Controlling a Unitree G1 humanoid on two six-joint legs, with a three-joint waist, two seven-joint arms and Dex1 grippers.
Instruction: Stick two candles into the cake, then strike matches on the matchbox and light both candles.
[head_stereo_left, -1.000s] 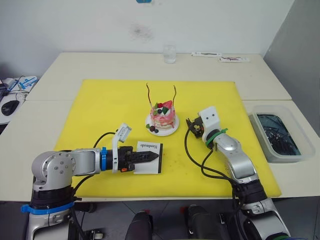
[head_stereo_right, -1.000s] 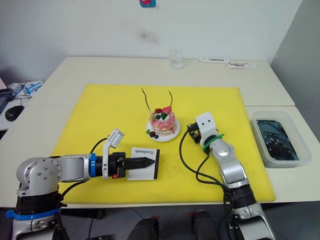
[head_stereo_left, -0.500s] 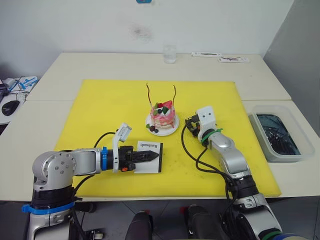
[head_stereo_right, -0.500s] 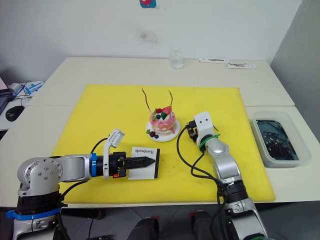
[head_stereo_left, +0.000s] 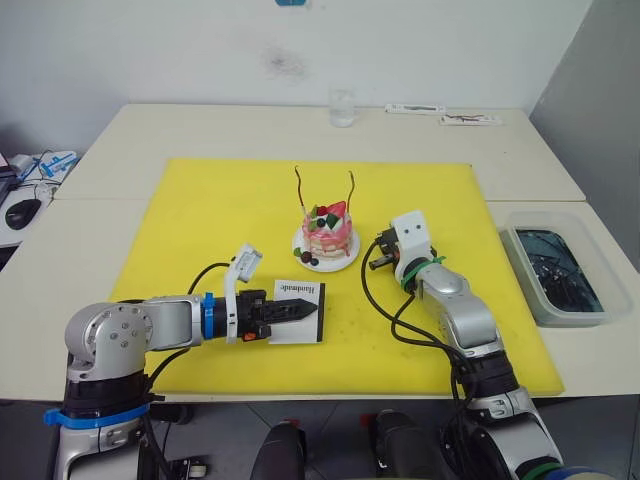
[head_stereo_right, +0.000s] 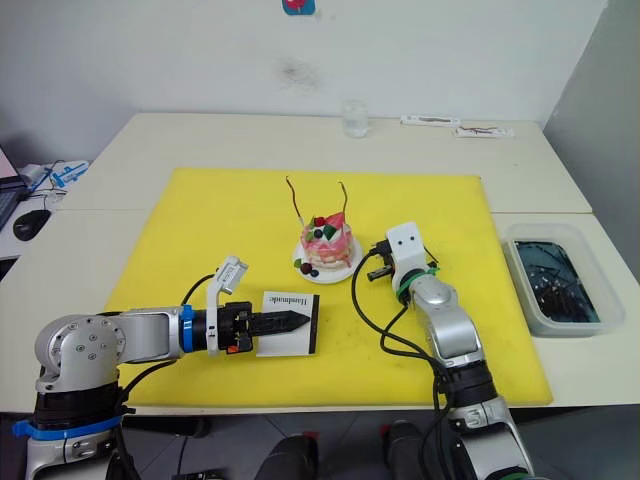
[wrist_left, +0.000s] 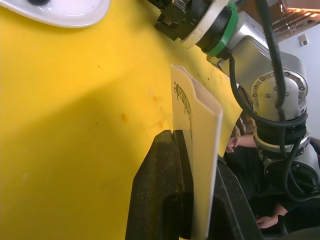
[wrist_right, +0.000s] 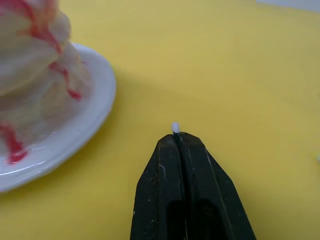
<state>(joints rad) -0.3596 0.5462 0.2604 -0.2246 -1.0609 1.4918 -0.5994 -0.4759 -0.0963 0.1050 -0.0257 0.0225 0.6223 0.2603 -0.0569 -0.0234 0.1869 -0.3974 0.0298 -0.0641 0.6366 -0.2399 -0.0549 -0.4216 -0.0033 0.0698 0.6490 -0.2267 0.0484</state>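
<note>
The pink-and-white cake (head_stereo_left: 328, 232) sits on its white plate (wrist_right: 95, 110) at the middle of the yellow mat. Both thin reddish candles (head_stereo_left: 299, 190) (head_stereo_left: 351, 190) stand upright in it. My left gripper (head_stereo_left: 312, 310) is shut on the white matchbox (head_stereo_left: 300, 300), which it holds flat just above the mat in front of the cake; the box (wrist_left: 197, 135) shows between its fingers. My right gripper (wrist_right: 176, 136) is low over the mat just right of the plate, shut on a match whose small pale tip (wrist_right: 175, 127) pokes out between the fingertips.
The yellow mat (head_stereo_left: 220, 210) covers the table's middle. A glass (head_stereo_left: 341, 107) and flat packets (head_stereo_left: 468, 119) lie at the back edge. A clear bin (head_stereo_left: 555, 270) with dark contents stands at the right. A mouse (head_stereo_left: 20, 212) rests at far left.
My right gripper has closed from open to shut and shifted slightly left toward the plate. The left gripper and matchbox have not moved.
</note>
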